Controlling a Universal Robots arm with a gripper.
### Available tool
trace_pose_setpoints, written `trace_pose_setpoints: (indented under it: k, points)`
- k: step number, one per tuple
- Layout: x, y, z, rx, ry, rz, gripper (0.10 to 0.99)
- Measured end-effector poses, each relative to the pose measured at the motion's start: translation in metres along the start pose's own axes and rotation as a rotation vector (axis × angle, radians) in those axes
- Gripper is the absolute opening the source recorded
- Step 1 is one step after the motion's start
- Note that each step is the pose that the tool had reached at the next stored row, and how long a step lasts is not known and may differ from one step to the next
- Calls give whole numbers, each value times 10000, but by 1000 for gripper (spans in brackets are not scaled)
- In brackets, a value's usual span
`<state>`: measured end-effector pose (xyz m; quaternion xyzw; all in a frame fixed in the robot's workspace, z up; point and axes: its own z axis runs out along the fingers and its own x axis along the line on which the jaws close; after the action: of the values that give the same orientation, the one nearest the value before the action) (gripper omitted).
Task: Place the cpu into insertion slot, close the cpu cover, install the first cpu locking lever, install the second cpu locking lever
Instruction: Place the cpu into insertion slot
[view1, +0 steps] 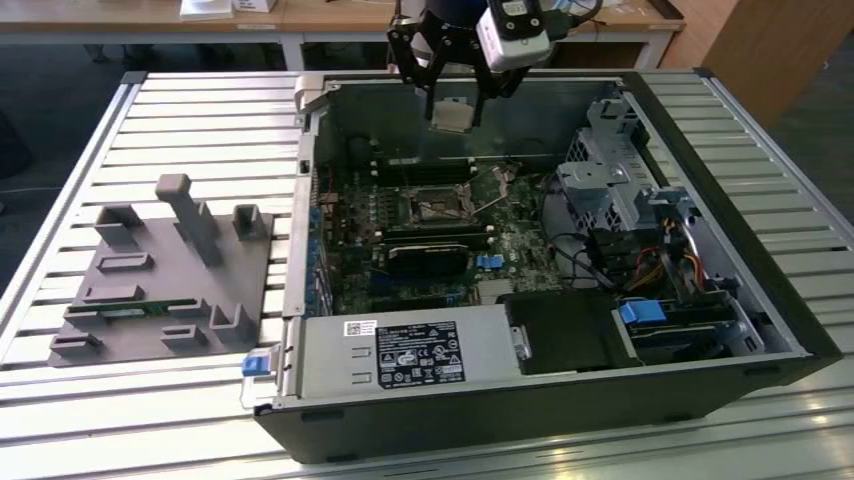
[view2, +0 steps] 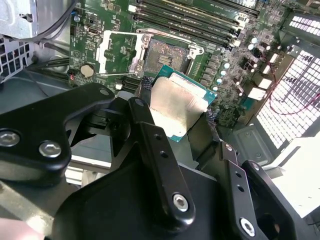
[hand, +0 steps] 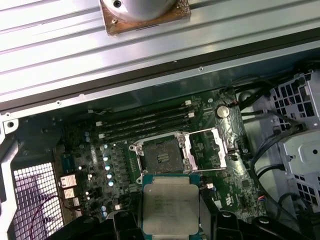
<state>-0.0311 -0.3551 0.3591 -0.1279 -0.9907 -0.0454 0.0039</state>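
My gripper (view1: 454, 110) hangs above the back of the open computer case, shut on the cpu (view1: 453, 116), a small flat square chip with a pale metal face. In both wrist views the cpu (view2: 176, 102) (hand: 169, 202) sits between the black fingers (view2: 150, 132), held above the green board and apart from it. The insertion slot (view1: 434, 208) (view2: 165, 54) (hand: 160, 157) lies bare with its dark centre showing. Beside the slot, the cpu cover (view2: 116, 52) (hand: 211, 149), a silver frame plate, is swung open on its hinge.
The grey power supply box (view1: 400, 355) fills the case's near corner. A metal drive cage (view1: 621, 180) and cables stand at the exterior view's right. A black card (view1: 427, 255) and long memory slots (hand: 145, 122) flank the socket. A grey fixture (view1: 160, 280) rests on the slatted table.
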Motion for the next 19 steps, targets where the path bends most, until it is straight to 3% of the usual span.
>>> trace_pose_setpoints:
  k: [19]
  points:
    - [0,0,2,-7,-31,350,541]
